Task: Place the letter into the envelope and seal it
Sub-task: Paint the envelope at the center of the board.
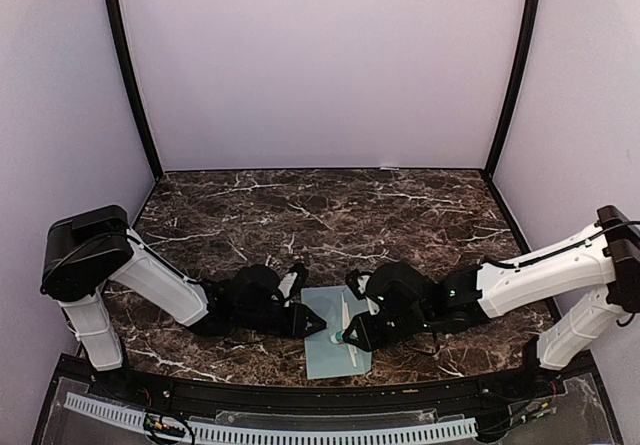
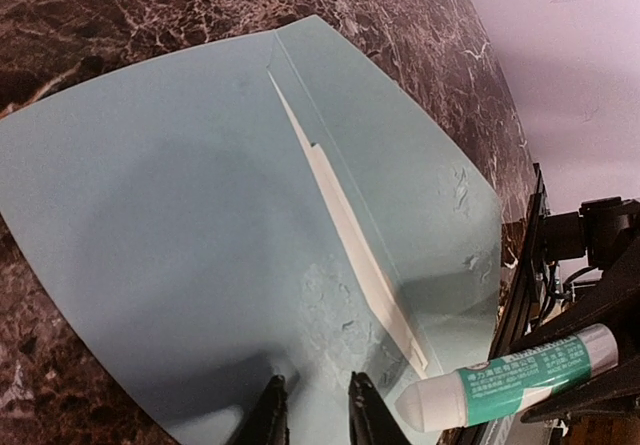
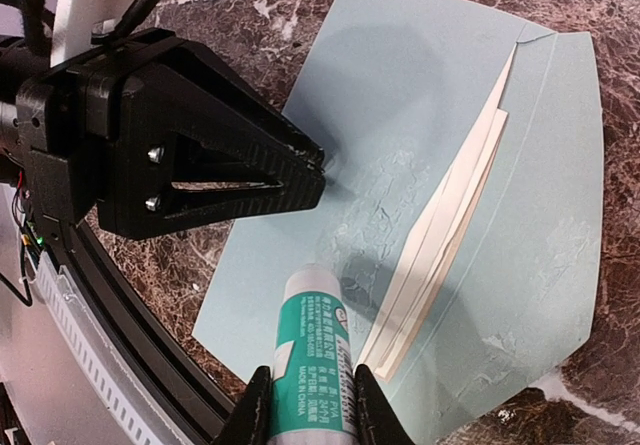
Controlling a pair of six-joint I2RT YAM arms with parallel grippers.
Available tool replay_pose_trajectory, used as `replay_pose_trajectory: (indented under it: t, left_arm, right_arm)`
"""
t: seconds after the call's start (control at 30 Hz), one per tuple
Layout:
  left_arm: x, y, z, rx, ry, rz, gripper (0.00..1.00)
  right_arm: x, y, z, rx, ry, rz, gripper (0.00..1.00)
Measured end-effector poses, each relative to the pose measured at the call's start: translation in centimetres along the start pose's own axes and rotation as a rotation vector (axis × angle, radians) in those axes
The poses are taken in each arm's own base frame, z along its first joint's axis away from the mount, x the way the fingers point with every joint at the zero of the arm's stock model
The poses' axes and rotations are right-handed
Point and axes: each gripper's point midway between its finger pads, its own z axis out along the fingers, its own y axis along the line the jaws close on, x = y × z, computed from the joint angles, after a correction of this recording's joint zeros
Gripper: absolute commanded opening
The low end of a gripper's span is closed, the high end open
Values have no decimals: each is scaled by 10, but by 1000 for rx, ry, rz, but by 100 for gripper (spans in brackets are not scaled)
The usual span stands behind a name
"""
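Observation:
The pale teal envelope [image 1: 335, 350] [image 2: 200, 215] [image 3: 420, 95] lies flat near the table's front edge with its flap spread open. A thin cream-white strip [image 2: 345, 230] [image 3: 450, 235] runs along the flap fold. The letter is otherwise hidden. My left gripper [image 2: 318, 410] [image 1: 318, 322] has its tips down on the envelope's left part, jaws a narrow gap apart with nothing between them. My right gripper [image 3: 310, 405] [image 1: 352, 337] is shut on a white-and-green glue stick [image 3: 312, 355] [image 2: 510, 377], whose tip points at the envelope beside the strip. Rough glue smears [image 3: 380, 190] mark the paper.
The dark marble table [image 1: 330, 215] stretches away behind both arms. A black rail [image 3: 130, 335] borders the front edge just below the envelope. Both grippers sit close together over the envelope, tips nearly facing each other.

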Motion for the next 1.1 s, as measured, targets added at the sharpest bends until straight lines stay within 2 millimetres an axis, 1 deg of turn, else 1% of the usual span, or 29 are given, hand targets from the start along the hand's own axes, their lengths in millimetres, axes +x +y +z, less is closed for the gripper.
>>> replay_pose_trajectory:
  t: [0.37,0.73,1.1]
  left_arm:
    - [0,1,0,-6,2,24,19]
    - [1,1,1,-5,6,37,18]
    - [2,2,1,-5,7,41,17]
  right_arm:
    - [5,-8,11,42,23,0,3]
    - [-2,-10,15,79,10,9,1]
    - [-10,-16,18,143,-11,24,0]
